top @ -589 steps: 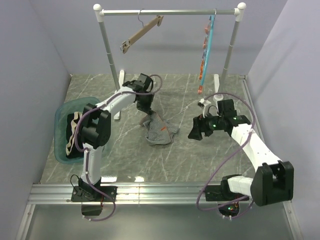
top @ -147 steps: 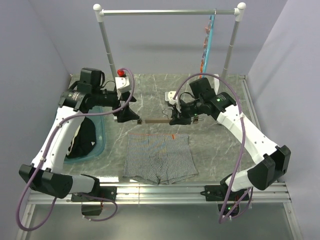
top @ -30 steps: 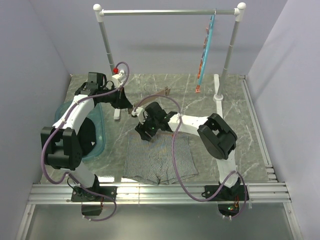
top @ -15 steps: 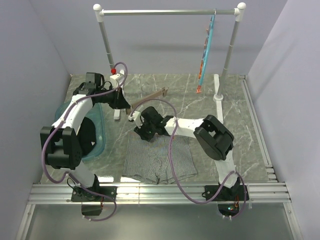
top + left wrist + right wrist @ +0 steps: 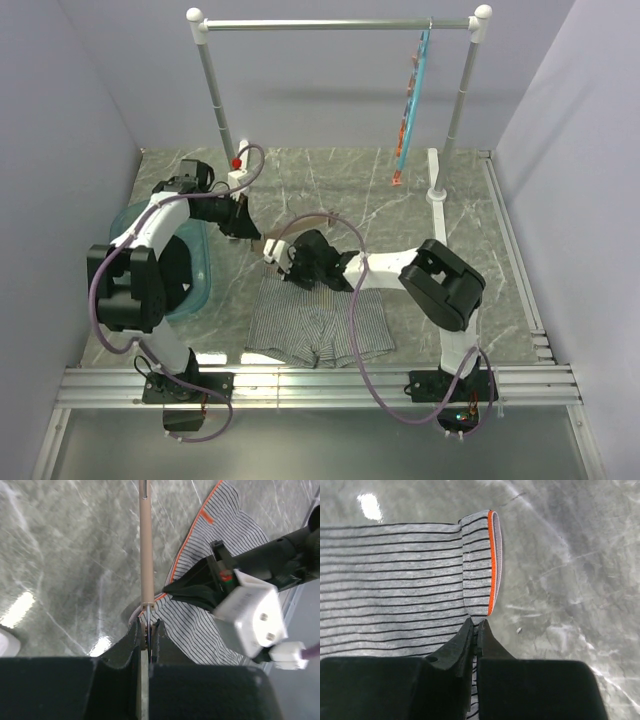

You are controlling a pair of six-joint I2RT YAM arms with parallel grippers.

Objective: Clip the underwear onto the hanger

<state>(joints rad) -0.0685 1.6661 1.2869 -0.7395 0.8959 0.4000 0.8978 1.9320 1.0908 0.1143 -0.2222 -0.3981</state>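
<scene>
The grey-and-white striped underwear (image 5: 320, 320) lies flat on the table. My right gripper (image 5: 287, 267) is shut on its top left waistband corner. In the right wrist view the gripper (image 5: 476, 627) pinches the folded, orange-edged waistband (image 5: 480, 565). My left gripper (image 5: 247, 231) is shut on the end clip of the wooden hanger (image 5: 145, 540). In the left wrist view the gripper (image 5: 146, 625) has the metal clip between its fingers, right beside the waistband (image 5: 200, 545). The bar runs away from it over the table. In the top view the hanger is mostly visible.
A teal tub (image 5: 203, 262) with dark and cream clothing stands at the left. A clothes rack (image 5: 340, 23) stands at the back with a teal-blue hanger (image 5: 411, 95) on its rail. Its feet (image 5: 437, 195) rest on the table.
My left gripper has brought the hanger up and slightly left, to the waistband corner. My right gripper has closed on that corner.
</scene>
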